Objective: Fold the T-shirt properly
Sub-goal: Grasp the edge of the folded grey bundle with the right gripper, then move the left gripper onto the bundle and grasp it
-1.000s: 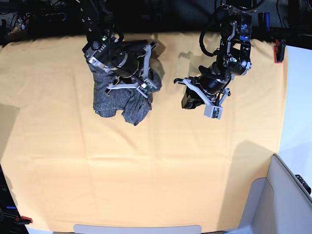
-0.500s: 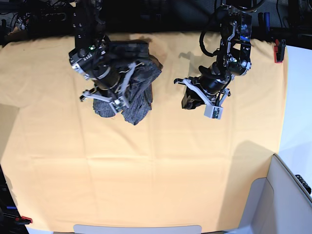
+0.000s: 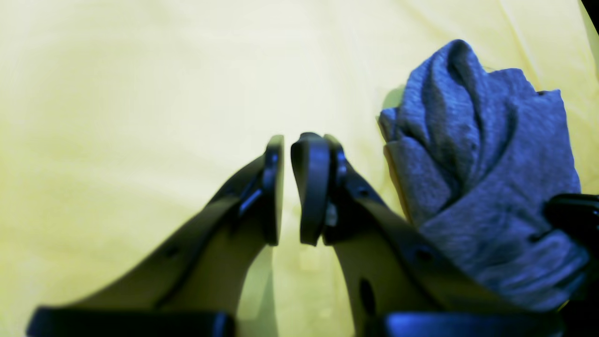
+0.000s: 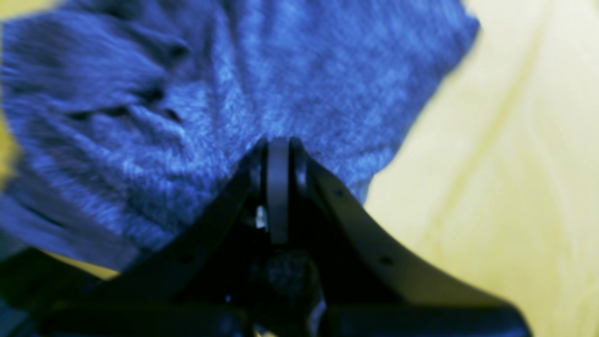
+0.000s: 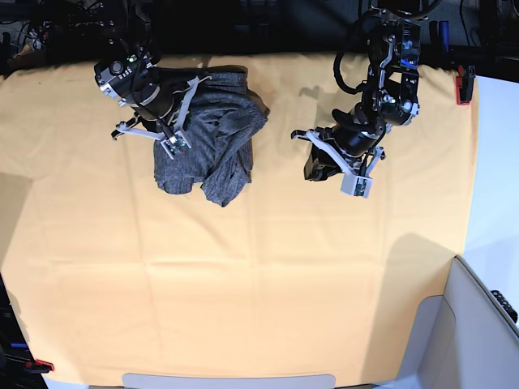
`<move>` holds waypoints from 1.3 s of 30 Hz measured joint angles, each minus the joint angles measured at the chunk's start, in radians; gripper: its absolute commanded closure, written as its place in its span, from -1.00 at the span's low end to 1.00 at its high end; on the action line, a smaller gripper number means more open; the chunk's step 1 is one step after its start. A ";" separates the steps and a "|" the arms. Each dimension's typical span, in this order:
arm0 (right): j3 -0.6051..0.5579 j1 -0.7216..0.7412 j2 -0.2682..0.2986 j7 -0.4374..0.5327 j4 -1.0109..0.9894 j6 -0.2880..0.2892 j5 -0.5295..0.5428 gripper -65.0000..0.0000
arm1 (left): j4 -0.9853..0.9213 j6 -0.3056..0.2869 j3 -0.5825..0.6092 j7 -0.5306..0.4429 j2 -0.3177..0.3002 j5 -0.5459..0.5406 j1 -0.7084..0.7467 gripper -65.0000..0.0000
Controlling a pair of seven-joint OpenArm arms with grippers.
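Right fingers [image 4: 279,154] pinched together above the T-shirt [image 5: 212,138] — left fingers [image 3: 273,187] narrowly apart, empty, beside it.

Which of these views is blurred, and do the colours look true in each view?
Right wrist view: blurred throughout, T-shirt smeared, tinted blue. Left wrist view: left gripper soft, same blue tint, table cloth washed out pale yellow. Base view: sharp, shirt grey, arm shadows on the cloth.

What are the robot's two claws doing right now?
Left gripper: nearly closed, holding nothing.
Right gripper: shut, empty, above the T-shirt.
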 measured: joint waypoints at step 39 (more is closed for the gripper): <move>-0.006 -0.042 0.002 -0.003 0.005 0.003 0.009 1.00 | 0.061 -0.192 0.533 0.285 0.021 -0.004 -0.306 0.78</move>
